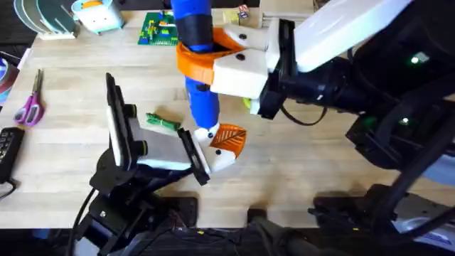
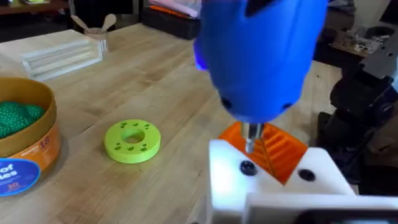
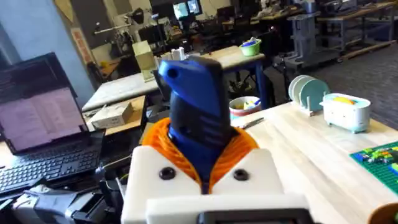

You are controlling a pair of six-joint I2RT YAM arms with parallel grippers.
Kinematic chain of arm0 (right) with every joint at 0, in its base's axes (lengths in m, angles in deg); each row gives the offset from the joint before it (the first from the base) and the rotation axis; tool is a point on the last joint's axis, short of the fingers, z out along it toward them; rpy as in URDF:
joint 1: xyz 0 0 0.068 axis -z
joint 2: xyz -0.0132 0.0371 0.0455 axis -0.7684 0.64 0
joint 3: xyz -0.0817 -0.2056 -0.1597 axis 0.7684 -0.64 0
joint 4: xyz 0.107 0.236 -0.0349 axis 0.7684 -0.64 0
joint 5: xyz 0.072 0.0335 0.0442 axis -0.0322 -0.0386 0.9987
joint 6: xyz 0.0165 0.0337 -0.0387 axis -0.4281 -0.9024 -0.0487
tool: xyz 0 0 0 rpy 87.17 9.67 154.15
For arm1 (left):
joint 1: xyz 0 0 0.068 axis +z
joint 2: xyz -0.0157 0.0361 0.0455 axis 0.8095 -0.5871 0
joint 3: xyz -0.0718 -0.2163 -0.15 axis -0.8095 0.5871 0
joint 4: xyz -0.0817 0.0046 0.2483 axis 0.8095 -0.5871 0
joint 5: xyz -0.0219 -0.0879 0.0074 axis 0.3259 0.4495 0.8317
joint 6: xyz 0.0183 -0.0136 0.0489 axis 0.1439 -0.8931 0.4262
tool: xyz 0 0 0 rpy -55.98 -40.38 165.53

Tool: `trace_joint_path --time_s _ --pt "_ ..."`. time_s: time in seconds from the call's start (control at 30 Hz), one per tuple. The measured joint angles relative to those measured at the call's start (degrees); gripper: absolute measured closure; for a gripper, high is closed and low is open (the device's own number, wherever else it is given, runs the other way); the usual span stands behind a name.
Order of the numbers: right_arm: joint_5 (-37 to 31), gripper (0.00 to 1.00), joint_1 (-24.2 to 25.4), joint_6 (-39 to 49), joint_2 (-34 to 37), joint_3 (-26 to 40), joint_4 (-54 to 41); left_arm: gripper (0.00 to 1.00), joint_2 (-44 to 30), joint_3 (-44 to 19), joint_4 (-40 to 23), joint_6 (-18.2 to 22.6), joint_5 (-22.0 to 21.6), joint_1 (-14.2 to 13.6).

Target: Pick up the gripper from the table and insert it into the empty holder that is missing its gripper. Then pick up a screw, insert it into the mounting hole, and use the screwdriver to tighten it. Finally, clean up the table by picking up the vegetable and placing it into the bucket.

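Note:
My right gripper (image 1: pixel 207 58) is shut on the blue screwdriver (image 1: pixel 193 43), its white fingers and orange pads clamped around the barrel (image 3: pixel 198 118). The screwdriver stands upright. Its thin tip (image 2: pixel 252 138) comes down on the white holder (image 2: pixel 273 180), just above a dark mounting hole (image 2: pixel 247 167). The orange gripper (image 1: pixel 229 139) sits in that holder (image 1: pixel 220 160), at the end of my left arm's black claw (image 1: pixel 167 153). The green vegetable (image 1: pixel 162 121) lies on the table just left of the screwdriver. The tan bucket (image 2: pixel 28 140) with a blue band holds green pieces.
A yellow-green disc (image 2: pixel 132 140) lies between the bucket and the holder. Pink scissors (image 1: pixel 30 104) and a black remote (image 1: pixel 7 149) are at the far left. A green brick plate (image 1: pixel 160 28) and a dish rack (image 1: pixel 43 18) stand at the back. A clear box (image 2: pixel 62 56) is beyond the bucket.

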Motion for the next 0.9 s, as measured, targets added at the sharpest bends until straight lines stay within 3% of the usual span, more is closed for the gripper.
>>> trace_joint_path --time_s 0.9 --pt "0.41 0.98 -0.02 0.4 1.07 -1.07 -0.23 0.983 0.0 0.0 -0.04 -0.03 -0.14 0.0"
